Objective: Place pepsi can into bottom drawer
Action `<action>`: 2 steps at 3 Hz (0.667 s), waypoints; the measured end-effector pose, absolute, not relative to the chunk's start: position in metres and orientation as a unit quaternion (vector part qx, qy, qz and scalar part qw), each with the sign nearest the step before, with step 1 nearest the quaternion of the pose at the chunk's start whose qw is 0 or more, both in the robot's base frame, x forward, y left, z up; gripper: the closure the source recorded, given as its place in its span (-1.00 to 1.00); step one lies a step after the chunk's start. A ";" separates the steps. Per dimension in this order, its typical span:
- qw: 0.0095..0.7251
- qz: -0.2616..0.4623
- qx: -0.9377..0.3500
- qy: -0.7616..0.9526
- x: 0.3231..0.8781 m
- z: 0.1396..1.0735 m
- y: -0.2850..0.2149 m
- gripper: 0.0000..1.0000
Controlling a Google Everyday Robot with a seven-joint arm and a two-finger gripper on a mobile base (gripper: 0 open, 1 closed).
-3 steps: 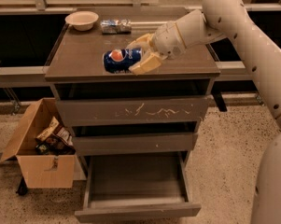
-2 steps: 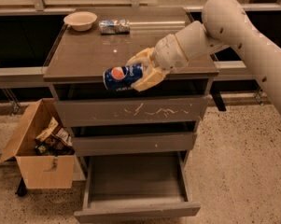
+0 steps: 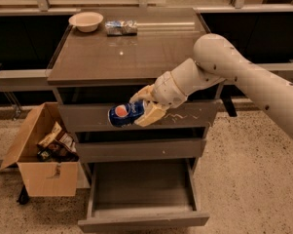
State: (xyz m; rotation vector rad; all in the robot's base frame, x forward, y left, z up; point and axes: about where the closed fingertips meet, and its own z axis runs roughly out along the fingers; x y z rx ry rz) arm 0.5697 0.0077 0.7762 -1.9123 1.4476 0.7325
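We see the gripper (image 3: 144,106) holding the pepsi can (image 3: 122,115) on its side in mid-air, fingers (image 3: 151,116) clenched around it, just off the worktop's (image 3: 136,52) front edge and level with the top drawer's (image 3: 194,116) face. The bottom drawer (image 3: 143,221) stands pulled open below. By our reckoning the pick-up is done and the job is roughly half finished. The can must yet go down past the middle drawer (image 3: 136,150), be set inside and let go.
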 end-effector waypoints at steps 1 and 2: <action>0.312 0.278 -0.725 0.548 0.570 0.778 0.008 1.00; 0.281 0.281 -0.713 0.578 0.573 0.719 0.002 1.00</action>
